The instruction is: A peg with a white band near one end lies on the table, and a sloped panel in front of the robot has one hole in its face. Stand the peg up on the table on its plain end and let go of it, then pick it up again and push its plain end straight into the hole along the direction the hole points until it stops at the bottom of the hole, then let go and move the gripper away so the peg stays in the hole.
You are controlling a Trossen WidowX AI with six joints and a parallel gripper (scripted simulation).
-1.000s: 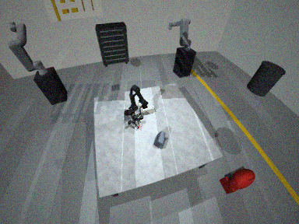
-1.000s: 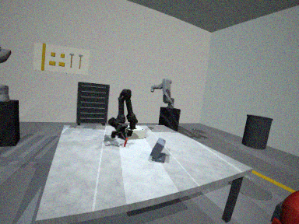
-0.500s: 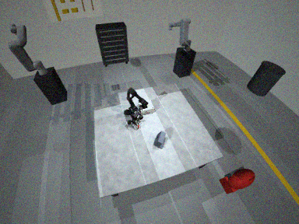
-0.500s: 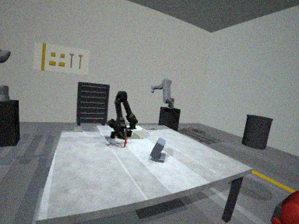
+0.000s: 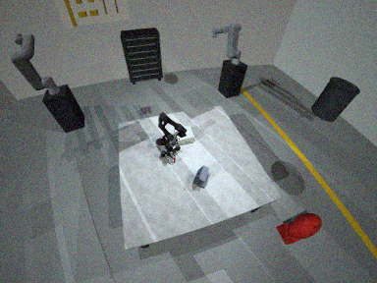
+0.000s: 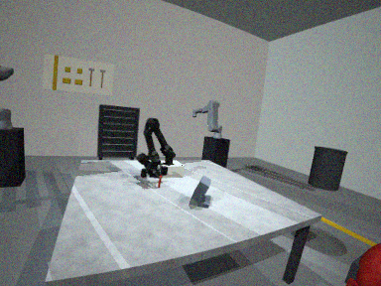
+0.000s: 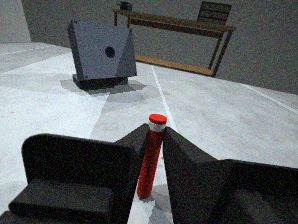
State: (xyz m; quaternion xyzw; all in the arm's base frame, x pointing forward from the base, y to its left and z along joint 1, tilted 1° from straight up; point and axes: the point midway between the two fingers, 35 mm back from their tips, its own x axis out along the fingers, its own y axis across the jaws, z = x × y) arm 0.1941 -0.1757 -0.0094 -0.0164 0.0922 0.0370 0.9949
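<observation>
A red peg [image 7: 150, 156] [image 6: 160, 182] with a white band near its top end stands nearly upright between my fingers, its plain end down at the table [image 7: 215, 115]. My gripper [image 7: 155, 130] [image 6: 155, 173] [image 5: 169, 151] is shut on the peg's shaft, low over the table. The grey sloped panel [image 7: 102, 52] [image 6: 200, 192] [image 5: 201, 176] stands ahead of the gripper, a round dark hole [image 7: 110, 51] in its face, well apart from the peg.
The white table's edges [image 6: 208, 248] [image 5: 196, 230] are far from the gripper. A wooden bench [image 7: 175, 25] shows behind the panel in the wrist view. Around the table stand a dark cabinet [image 5: 141, 54], two other arms on pedestals [image 5: 231, 74] [image 5: 61, 105], a bin [image 5: 335, 98] and a red object [image 5: 300, 227].
</observation>
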